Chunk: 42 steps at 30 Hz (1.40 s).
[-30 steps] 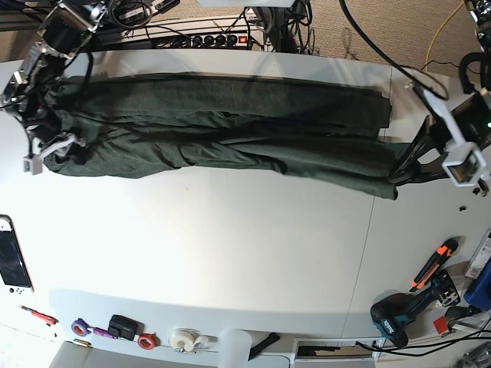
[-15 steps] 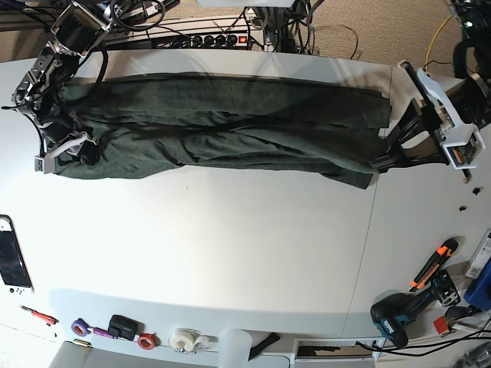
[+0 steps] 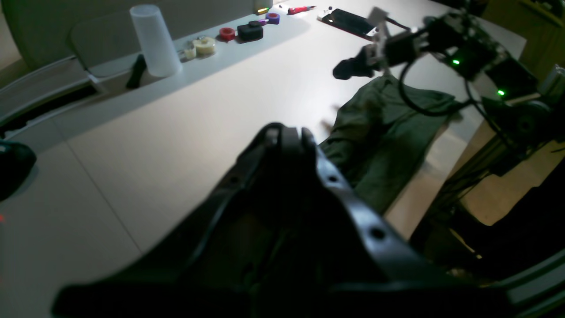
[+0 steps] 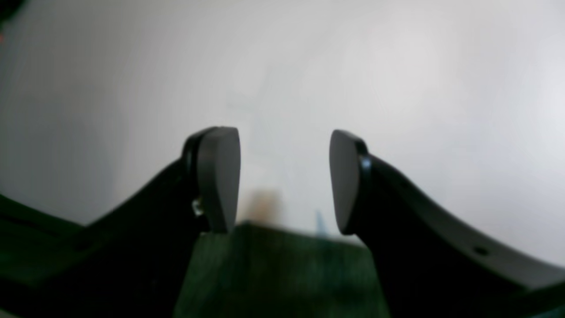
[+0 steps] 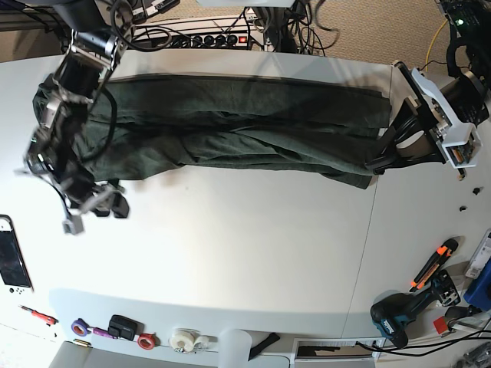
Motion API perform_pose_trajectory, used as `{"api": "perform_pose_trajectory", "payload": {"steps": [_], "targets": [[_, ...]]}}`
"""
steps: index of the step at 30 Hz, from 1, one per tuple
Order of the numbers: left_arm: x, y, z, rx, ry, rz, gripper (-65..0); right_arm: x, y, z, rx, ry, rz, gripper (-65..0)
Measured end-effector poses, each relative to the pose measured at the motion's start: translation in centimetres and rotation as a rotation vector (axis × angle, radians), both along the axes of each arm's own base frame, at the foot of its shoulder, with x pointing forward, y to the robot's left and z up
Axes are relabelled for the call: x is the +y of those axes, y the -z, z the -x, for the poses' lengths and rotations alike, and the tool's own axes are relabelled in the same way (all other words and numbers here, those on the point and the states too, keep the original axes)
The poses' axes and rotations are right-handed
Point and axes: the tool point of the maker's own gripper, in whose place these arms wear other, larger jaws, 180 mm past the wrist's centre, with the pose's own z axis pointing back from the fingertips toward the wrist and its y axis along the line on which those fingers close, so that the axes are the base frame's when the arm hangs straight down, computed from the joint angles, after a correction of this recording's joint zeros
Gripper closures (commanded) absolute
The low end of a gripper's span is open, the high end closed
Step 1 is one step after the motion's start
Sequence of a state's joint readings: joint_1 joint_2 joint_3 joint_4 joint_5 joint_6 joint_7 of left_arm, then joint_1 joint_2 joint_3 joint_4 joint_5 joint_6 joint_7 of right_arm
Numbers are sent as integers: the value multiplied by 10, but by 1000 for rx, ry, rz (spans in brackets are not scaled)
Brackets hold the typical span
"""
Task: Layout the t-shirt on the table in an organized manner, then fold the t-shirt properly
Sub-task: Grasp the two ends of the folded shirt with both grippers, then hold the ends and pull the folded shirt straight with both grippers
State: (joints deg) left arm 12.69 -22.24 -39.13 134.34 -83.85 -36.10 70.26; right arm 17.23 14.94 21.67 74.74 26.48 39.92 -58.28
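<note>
Dark green heathered cotton t-shirt (image 5: 230, 126): bunched lengthwise, twelve o'clock on white smooth table (image 5: 245, 253). Right gripper (image 5: 96, 207) released, clear; left gripper (image 5: 377, 159) clenched on the three-o'clock end. Risk: one-sided pull drags the free end, adding creases.

right end effector (image 4: 284, 181) jaws spread wide, left end effector (image 5: 377, 163) jaws pressed together, arms far apart

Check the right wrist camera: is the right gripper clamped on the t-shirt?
No. The right gripper is open with white table showing through the gap, and the t-shirt lies below it, unpinched.
</note>
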Motion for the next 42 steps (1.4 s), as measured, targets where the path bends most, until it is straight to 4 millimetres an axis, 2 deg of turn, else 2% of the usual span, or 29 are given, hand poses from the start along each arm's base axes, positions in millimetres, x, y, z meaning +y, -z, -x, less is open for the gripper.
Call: {"api": "perform_pose_trajectory", "payload": {"steps": [3,6,10,13,16,19,20,23,24,25,28,29,32,33,42], "targets": [[0,0,0,0,0,0,0,9,16,-2,84,-85,188,-320],[0,0,0,0,0,0,0,11,38,12,199,-142,310,-320],[0,0,0,0,0,0,0,3,46,25,281,-152,341,-320],[0,0,0,0,0,0,0,-3,47,25,288,-145,342,-320],[0,0,0,0,0,0,0,-5,58,27,310,-137,309,-320],[0,0,0,0,0,-1,0,-4,65,18,275,-122,258,-316],[0,0,0,0,0,0,0,-3,67,17,265,-117,243,-288],[0,0,0,0,0,-1,0,-5,69,15,257,-103,229,-98],[0,0,0,0,0,0,0,-6,69,15,262,-101,231,-54],[0,0,0,0,0,0,0,-8,69,17,277,-101,231,-43],[0,0,0,0,0,-1,0,-9,68,23,315,-105,200,-49],[0,0,0,0,0,0,0,-9,67,25,320,-111,182,-72],[0,0,0,0,0,0,0,-10,64,32,341,-123,126,-236],[0,0,0,0,0,0,0,-8,63,33,345,-127,106,-268],[0,0,0,0,0,-1,0,-19,64,46,416,-132,120,-275]]}}
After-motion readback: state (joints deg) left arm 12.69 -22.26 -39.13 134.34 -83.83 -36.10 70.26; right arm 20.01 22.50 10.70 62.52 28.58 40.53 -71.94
